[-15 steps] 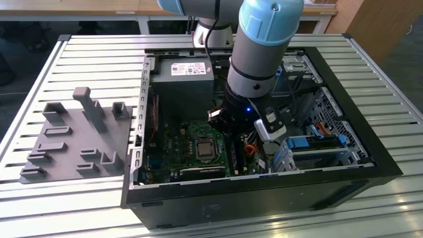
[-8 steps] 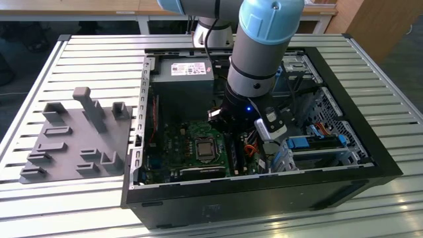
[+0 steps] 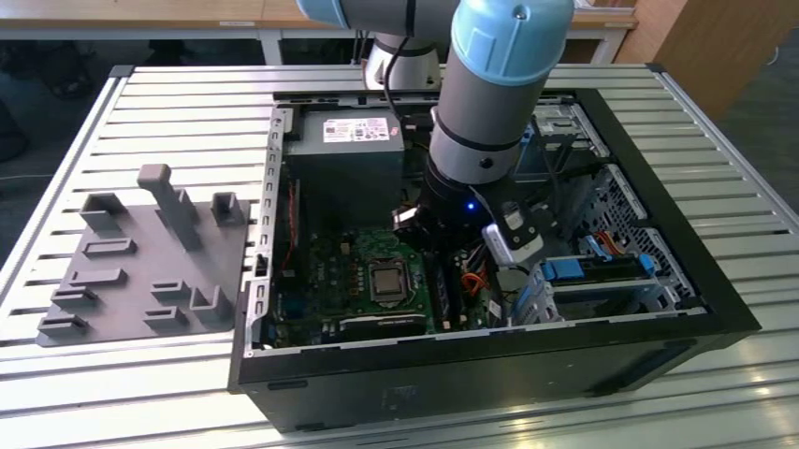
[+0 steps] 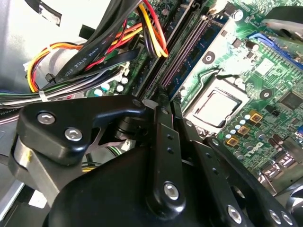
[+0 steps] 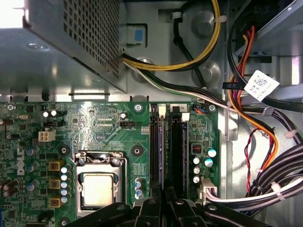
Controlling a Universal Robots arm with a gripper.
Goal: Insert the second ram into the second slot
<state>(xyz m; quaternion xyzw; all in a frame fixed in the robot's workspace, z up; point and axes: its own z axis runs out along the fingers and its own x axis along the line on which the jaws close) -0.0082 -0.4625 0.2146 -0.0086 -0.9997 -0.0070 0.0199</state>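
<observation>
Counting hardware: I saw one arm (image 3: 493,84), one gripper (image 5: 166,191), one open computer case (image 3: 500,383) on one slatted table (image 3: 163,112), and one grey fixture tray (image 3: 131,299) at the exterior view's left.
Motherboard: one green board (image 5: 104,123) carried one processor socket (image 5: 98,187). By my count in the first wrist view it also carried four memory slots (image 5: 158,151), side by side.
Power supply: one grey box (image 3: 343,178) sat inside the case, beyond the board in the exterior view.
Second ram: the second ram (image 5: 179,151) looked like a thin, dark strip seen edge-on. It ran along a memory slot near the processor socket and out from under the gripper. I could not tell how deep it sat.
Gripper: it was low inside the case, just over the slots. Its fingers (image 4: 163,142) were drawn close together with nothing between them, shut rather than spread.
Cables: yellow, orange, red and black bundles (image 5: 236,101) ran beside the slots.
Labels: one white printed sticker (image 3: 355,129) was on the power supply, and one white printed tag (image 5: 258,85) hung on the cables. I left the print unread.
</observation>
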